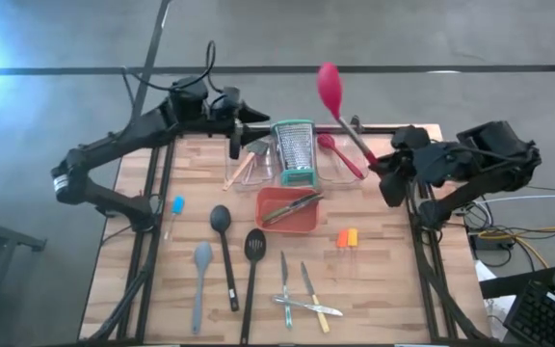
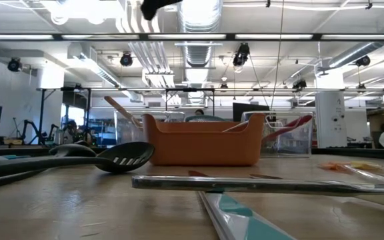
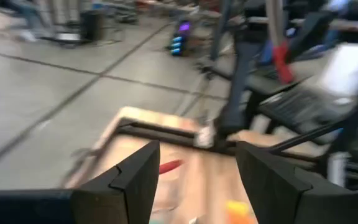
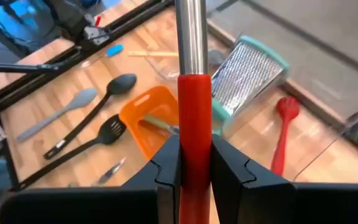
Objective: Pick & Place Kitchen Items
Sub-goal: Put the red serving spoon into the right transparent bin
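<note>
A red spoon [image 1: 330, 87] with a steel shaft is lifted high over the table's far right, and my right gripper [image 1: 381, 167] is shut on its handle. My left gripper [image 1: 236, 146] hangs open above the far left clear bin [image 1: 247, 172], with nothing between its fingers [image 3: 135, 180]. On the table lie a black spoon [image 1: 222, 231], a slotted turner [image 1: 253, 258], a grey spatula [image 1: 200, 280], a blue-handled tool [image 1: 174, 212], small knives [image 1: 297, 289] and orange-handled tools [image 1: 347, 238]. My right gripper pinches the spoon's red handle grip [image 4: 194, 155] between its two fingers, which lie across the handle. The steel shaft [image 4: 191, 37] runs on past the fingertips. The spoon is lifted clear, slanting up with its bowl toward the table's far edge.
An upright steel grater [image 1: 295, 152] stands between the two clear bins; the right bin [image 1: 347, 169] holds a red spatula [image 4: 283, 134]. An orange tray [image 1: 276, 220] with utensils sits in front of the grater. Black frame rails run along the table's edges.
</note>
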